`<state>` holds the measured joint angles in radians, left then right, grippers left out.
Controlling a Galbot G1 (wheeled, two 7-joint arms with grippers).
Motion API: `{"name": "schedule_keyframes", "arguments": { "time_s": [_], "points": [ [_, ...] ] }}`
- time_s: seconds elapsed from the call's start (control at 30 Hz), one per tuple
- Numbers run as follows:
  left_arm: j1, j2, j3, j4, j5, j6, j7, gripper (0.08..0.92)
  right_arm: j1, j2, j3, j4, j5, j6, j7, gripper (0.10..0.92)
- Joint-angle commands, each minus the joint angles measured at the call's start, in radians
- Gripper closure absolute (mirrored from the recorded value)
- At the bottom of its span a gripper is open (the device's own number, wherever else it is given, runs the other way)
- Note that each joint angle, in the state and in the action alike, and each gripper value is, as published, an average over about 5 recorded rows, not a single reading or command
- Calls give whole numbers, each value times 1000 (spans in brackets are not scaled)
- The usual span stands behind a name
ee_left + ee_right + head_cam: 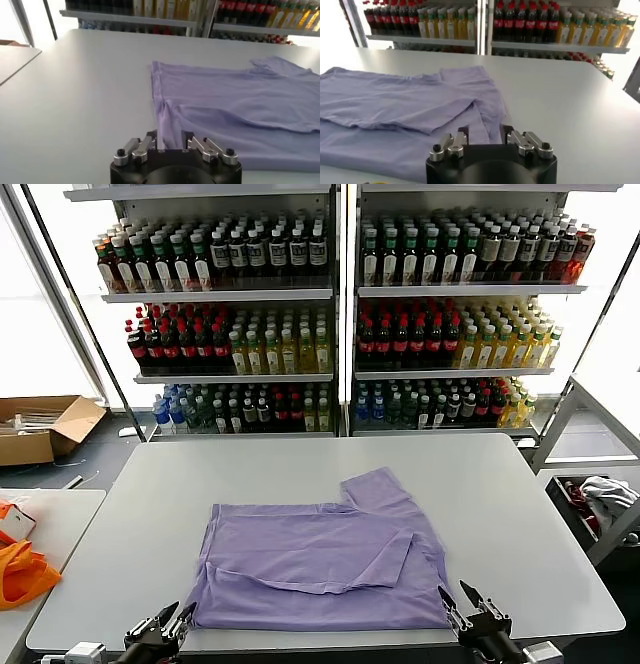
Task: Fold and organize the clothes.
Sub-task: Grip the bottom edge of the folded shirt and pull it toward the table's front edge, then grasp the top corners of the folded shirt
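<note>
Nearest to me, my left gripper (177, 615) hangs at the table's near edge, just off the front left corner of the lavender T-shirt (318, 556); its fingers stand parted with nothing between them, and in my left wrist view the shirt's corner hem lies just beyond the gap, the gripper (170, 141) clear of the cloth as far as I can tell; my right gripper (459, 598) sits at the near edge too, by the shirt's front right corner, released, its 2 fingers spread and empty; from the right wrist view the gripper (484, 133) has lavender fabric lying flat just ahead of it.

The T-shirt rests on the white table (300, 469), toward the near half and roughly centred between my 2 arms; it lies partly folded, with 1 layer turned over the body so that a diagonal folded edge crosses the middle, and 1 sleeve sticks out at the far right corner; the fabric shows soft creases.

Off to my left, an orange bag (22, 572) lies on a lower side table; farther left, a cardboard box (40, 427) sits on the floor; at the back, shelves (340, 289) carry rows of bottles.
</note>
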<state>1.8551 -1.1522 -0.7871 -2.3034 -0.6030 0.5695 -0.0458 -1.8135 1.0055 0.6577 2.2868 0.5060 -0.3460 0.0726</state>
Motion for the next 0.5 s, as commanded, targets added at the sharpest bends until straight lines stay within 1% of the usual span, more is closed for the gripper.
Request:
{"name": "schedule_keyframes", "arguments": {
  "time_s": [0.03,0.13,0.2,0.27,0.4,0.5],
  "points": [
    [-226,192,-43,109,-107,7,9,516,367,-140,51,-159,170,-89,-128,397],
    [-345,262,24,222,-128,6,62,429,593,-171,-55,-296,168,-156,-215,310],
    [-427,293,73,295,-145,6,96,369,744,-182,-148,-406,163,-171,-281,255],
    [-510,318,127,357,-155,3,130,308,884,-181,-247,-518,145,-172,-338,221],
    [-661,354,244,472,-157,-13,173,210,1081,-157,-400,-703,112,-168,-420,204],
    [-763,359,327,566,-152,-20,189,182,1196,-121,-489,-824,95,-170,-464,203]
  ]
}}
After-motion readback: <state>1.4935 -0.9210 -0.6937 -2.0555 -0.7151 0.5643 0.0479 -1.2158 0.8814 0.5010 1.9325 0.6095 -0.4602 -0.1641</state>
